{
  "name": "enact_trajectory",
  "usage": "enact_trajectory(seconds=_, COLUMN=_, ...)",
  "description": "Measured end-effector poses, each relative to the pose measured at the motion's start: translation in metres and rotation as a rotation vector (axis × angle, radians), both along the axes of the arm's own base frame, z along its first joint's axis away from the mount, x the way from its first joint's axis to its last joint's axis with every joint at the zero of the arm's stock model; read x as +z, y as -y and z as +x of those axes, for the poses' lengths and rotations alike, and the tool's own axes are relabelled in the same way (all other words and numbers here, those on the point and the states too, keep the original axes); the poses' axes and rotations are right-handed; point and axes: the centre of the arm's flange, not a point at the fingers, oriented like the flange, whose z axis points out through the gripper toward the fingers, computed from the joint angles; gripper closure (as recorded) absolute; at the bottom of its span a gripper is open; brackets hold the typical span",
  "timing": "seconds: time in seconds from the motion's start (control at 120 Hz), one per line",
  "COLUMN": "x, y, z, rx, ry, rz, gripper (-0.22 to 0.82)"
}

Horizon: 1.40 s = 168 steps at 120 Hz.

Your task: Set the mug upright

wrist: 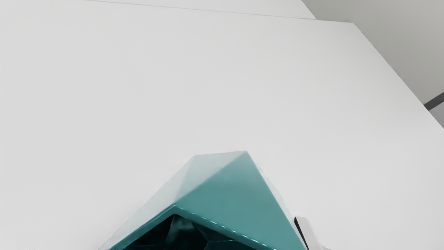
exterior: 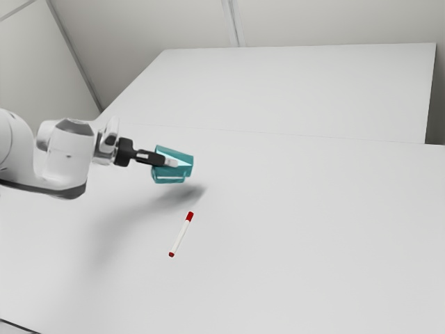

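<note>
Between the jaws: the mug (exterior: 171,175), blue-green, up in the air. From where I stand, the gripper (exterior: 174,164) seems to be pinching it. I see one finger (wrist: 307,231) at the mug's side in the wrist view, and I think the other is on the far side.
Mouth: the mug's open end (wrist: 184,232) looks back at the jaws, and its bottom points away past the tips. So the mug is tipped on its side, not standing up.
Under the jaws: the table (exterior: 292,229), with a dark shadow (exterior: 184,195) on it, apart from the mug.
Pen: the red and white pen (exterior: 181,235) lies on the table, lower than the jaws and off to one side.
Slip: the mug's sides are flat and slanty. If the squeeze is weak, I think it could slide or twist out of the jaws.
Drop: if the jaws let go with the mug tipped like this, it could fall, bump and roll, maybe into the pen.
Bump: if the jaws go down before the mug is turned, its edge could hit the table and get pushed crooked.
Tip-over: if it lands on just one bottom corner, it could fall down again.
</note>
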Motion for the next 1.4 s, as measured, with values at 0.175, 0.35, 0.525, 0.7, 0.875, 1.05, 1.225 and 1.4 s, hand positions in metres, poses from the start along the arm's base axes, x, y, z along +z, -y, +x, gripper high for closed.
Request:
enact_trajectory(seconds=0.175, x=0.044, y=0.006, z=0.007, rx=-0.114, ry=-0.04, rz=0.21, gripper=0.76)
enact_trajectory(seconds=0.35, x=0.068, y=0.012, z=0.003, rx=-0.165, ry=-0.118, rz=0.382, gripper=0.76)
enact_trajectory(seconds=0.525, x=0.085, y=0.026, z=-0.004, rx=-0.18, ry=-0.196, rz=0.53, gripper=0.76)
enact_trajectory(seconds=0.7, x=0.087, y=0.044, z=-0.015, rx=-0.164, ry=-0.286, rz=0.655, gripper=0.76)
enact_trajectory(seconds=0.875, x=0.09, y=0.062, z=-0.034, rx=-0.113, ry=-0.352, rz=0.732, gripper=0.75)
enact_trajectory(seconds=1.05, x=0.091, y=0.065, z=-0.049, rx=-0.023, ry=-0.407, rz=0.76, gripper=0.75)
enact_trajectory(seconds=1.225, x=0.085, y=0.079, z=-0.063, rx=0.036, ry=-0.454, rz=0.797, gripper=0.75)
enact_trajectory(seconds=1.4, x=0.078, y=0.089, z=-0.072, rx=0.099, ry=-0.492, rz=0.83, gripper=0.75)
